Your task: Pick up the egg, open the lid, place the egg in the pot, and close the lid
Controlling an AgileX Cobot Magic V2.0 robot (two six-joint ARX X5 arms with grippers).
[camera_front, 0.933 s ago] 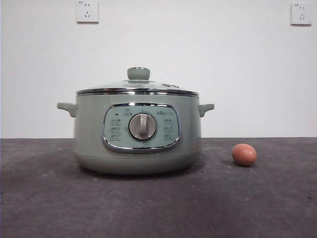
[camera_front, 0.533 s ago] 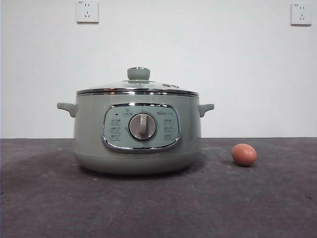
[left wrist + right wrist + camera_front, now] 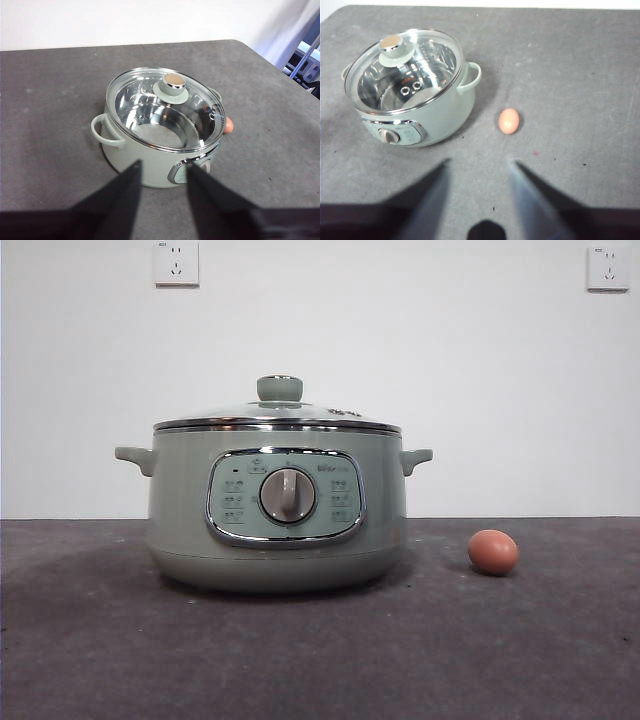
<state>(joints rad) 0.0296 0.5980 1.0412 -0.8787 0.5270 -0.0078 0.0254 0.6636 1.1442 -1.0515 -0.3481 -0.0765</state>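
The sage-green pot (image 3: 277,505) stands mid-table with its glass lid (image 3: 277,418) seated on the rim, knob (image 3: 280,388) on top. The reddish-brown egg (image 3: 493,552) lies on the table to the pot's right, apart from it. In the right wrist view the egg (image 3: 509,120) sits beyond my open right gripper (image 3: 479,167), which is high above the table. My left gripper (image 3: 163,167) is open too, hovering above and short of the pot (image 3: 160,131); the lid (image 3: 167,107) is closed there and the egg (image 3: 228,125) peeks out behind the pot's rim.
Grey table surface (image 3: 320,650) runs to a white wall with two sockets (image 3: 176,262). The left wrist view shows the table's far corner (image 3: 260,55) and equipment beyond it.
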